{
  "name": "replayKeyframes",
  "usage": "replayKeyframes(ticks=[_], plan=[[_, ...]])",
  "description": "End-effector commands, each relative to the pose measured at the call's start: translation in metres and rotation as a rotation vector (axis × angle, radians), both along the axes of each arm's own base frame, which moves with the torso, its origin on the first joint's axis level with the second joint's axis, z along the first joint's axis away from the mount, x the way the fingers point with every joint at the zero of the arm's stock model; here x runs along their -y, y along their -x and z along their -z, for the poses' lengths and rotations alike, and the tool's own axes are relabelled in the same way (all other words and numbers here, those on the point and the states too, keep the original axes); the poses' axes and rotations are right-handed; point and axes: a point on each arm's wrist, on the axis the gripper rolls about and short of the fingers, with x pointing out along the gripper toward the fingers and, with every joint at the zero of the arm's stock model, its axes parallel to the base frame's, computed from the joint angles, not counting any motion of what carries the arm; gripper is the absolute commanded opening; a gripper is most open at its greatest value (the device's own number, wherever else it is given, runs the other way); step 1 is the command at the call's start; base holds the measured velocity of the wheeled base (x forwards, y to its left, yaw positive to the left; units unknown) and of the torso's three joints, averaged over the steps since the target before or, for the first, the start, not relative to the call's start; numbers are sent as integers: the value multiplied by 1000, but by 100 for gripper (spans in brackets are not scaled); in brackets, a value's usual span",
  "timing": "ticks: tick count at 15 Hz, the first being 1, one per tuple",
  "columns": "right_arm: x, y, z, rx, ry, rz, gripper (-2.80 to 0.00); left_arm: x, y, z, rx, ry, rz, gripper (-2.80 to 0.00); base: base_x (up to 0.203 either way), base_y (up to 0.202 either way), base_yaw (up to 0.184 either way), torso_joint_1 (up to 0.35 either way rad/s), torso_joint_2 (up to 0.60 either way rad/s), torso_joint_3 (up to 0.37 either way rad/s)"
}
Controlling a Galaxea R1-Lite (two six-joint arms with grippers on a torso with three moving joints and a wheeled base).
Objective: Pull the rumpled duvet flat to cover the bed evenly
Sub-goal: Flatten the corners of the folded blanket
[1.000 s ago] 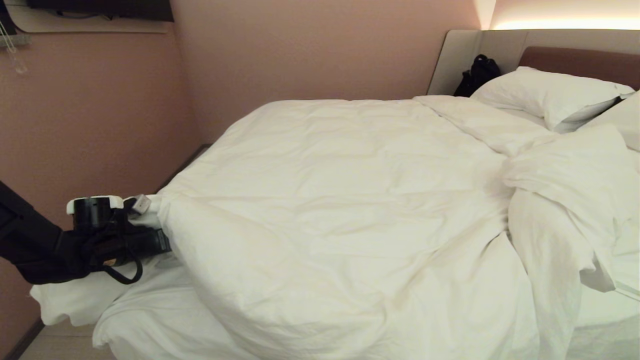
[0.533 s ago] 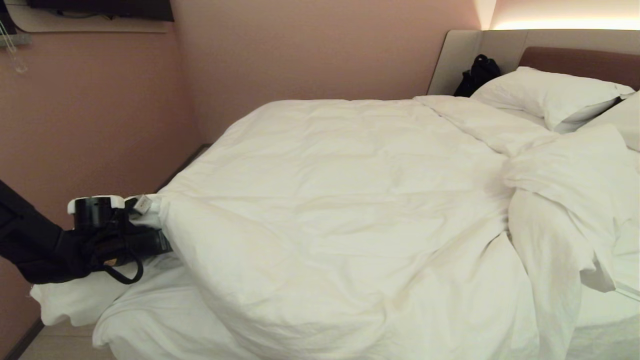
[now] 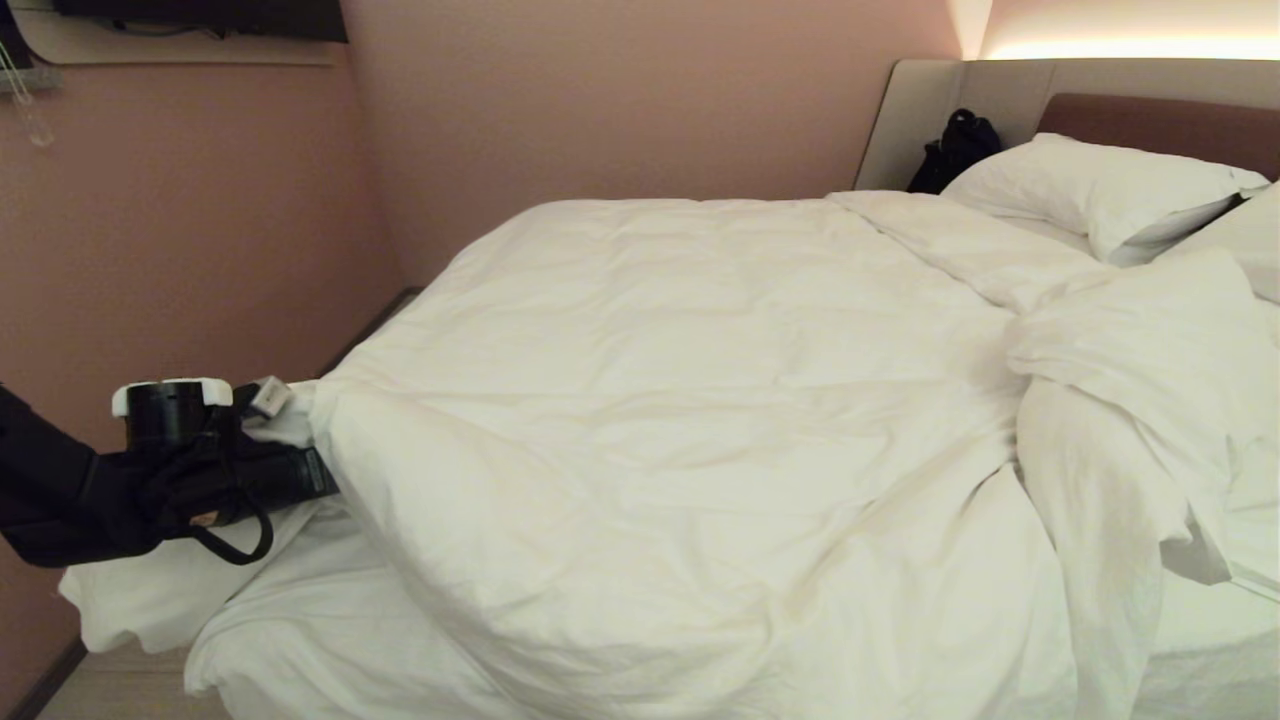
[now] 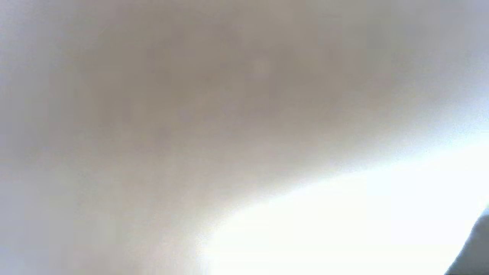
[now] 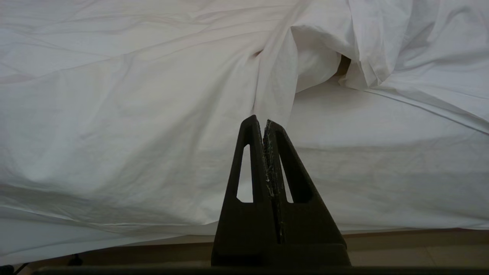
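**Left gripper clamped on the duvet corner**

Left gripper (image 3: 305,440), at nine o'clock in the head view, has its fingers closed on the bunched corner of the duvet (image 3: 680,420) — puffy, white, softly creased, spread over the bed (image 3: 1150,105). Pink wall (image 3: 200,220) stands close beyond it. Right gripper (image 5: 263,124) — jaws pressed together, empty — hangs before the draped bedside.

Pink walls (image 3: 620,100), warm light strip (image 3: 1130,48)

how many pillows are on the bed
2 in the head view: one pillow against the headboard, a second pillow cut off at the right edge. The bunched duvet may hide more.
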Motion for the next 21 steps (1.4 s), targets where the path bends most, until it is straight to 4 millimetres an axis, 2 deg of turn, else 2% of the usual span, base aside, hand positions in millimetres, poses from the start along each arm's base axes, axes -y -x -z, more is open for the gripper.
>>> replayKeyframes(ticks=[1, 3, 6, 7, 9, 13, 17, 21], plan=[[0, 0, 0, -2, 0, 0, -280, -6, 12, -19, 33, -6, -23, -280, 0, 0, 0, 0, 0, 0], [0, 0, 0, -2, 0, 0, -280, -20, 23, -31, 21, -6, -68, -280, 0, 0, 0, 0, 0, 0], [0, 0, 0, -2, 0, 0, -280, -39, 40, -60, 29, -32, -121, -280, 0, 0, 0, 0, 0, 0], [0, 0, 0, -2, 0, 0, -280, -40, 42, -65, 27, -35, -125, -280, 0, 0, 0, 0, 0, 0], [0, 0, 0, -2, 0, 0, -280, -42, 49, -92, 15, -36, -135, -280, 0, 0, 0, 0, 0, 0], [0, 0, 0, -2, 0, 0, -280, -37, 64, -131, 60, -73, -131, -280, 0, 0, 0, 0, 0, 0], [0, 0, 0, -2, 0, 0, -280, -36, 77, -147, -19, -137, -91, -280, 0, 0, 0, 0, 0, 0], [0, 0, 0, -2, 0, 0, -280, -33, 87, -141, -170, -186, -92, -280, 0, 0, 0, 0, 0, 0]])
